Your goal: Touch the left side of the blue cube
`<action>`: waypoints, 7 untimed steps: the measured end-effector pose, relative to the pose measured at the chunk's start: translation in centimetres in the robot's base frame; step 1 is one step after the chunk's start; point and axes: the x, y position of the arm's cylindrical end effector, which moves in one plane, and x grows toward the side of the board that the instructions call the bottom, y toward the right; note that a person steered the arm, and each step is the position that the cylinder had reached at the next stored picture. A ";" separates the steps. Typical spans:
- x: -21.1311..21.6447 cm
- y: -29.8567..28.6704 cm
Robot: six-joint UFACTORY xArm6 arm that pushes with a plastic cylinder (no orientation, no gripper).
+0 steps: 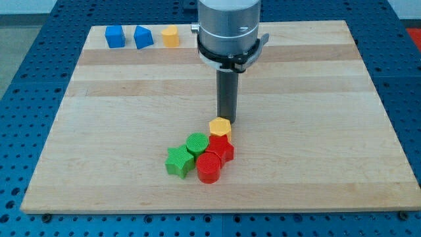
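your wooden board (316, 99) sat on blue pegboard (39, 79); my tip (228, 120), no jaws, stood just behind the yellow block (220, 126), far from the blue cube (115, 36).

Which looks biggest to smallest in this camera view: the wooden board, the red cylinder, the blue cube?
1. Wooden board, by far.
2. Red cylinder.
3. Blue cube, only slightly smaller; it sits farther toward the view's top, so perhaps just distance.
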 end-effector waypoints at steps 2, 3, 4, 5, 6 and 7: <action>-1.2 -1.7; -3.1 -6.0; -5.1 -11.1; -7.9 -16.8; -11.3 -22.4; -15.3 -27.4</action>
